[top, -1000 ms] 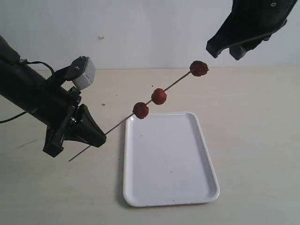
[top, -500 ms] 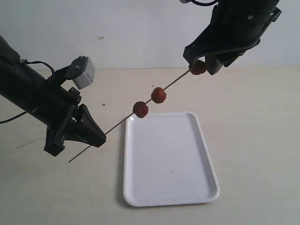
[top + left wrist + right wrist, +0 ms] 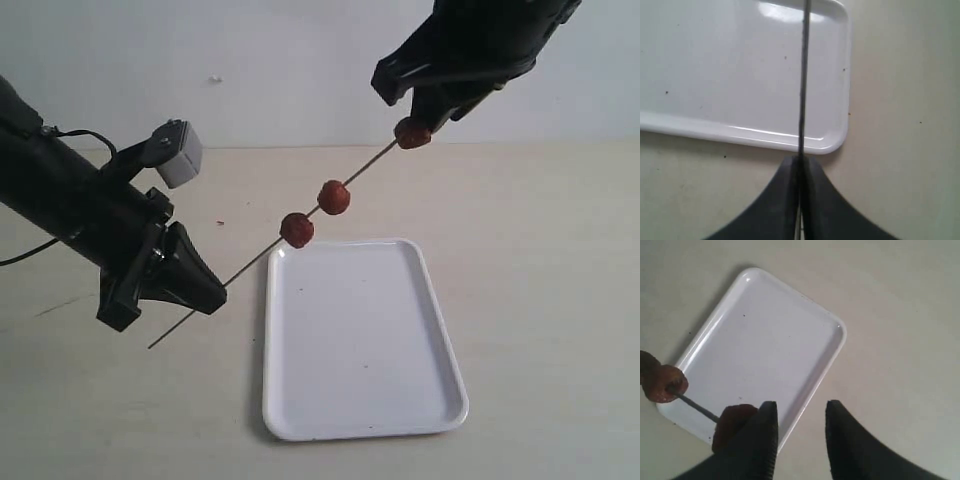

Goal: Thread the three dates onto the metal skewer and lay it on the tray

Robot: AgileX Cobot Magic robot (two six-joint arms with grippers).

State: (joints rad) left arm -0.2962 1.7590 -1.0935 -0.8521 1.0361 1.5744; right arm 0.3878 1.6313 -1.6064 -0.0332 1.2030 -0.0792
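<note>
Three dates point(image 3: 334, 197) sit spaced along the metal skewer point(image 3: 250, 268), slanting up over the far-left corner of the tray point(image 3: 360, 340). Left gripper point(image 3: 215, 293) clamped on its low end; right gripper point(image 3: 420, 105), jaws apart and empty, crowds the topmost date.

A robot lab bench, by the look: plain beige tabletop point(image 3: 540, 300), blank white wall point(image 3: 300, 60), black robot arm point(image 3: 60, 200).

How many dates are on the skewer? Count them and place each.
3, all on the raised metal skewer: lowest date near the tray corner, middle date just up the rod, top date at the tip by the right tool. None seem hidden.
</note>
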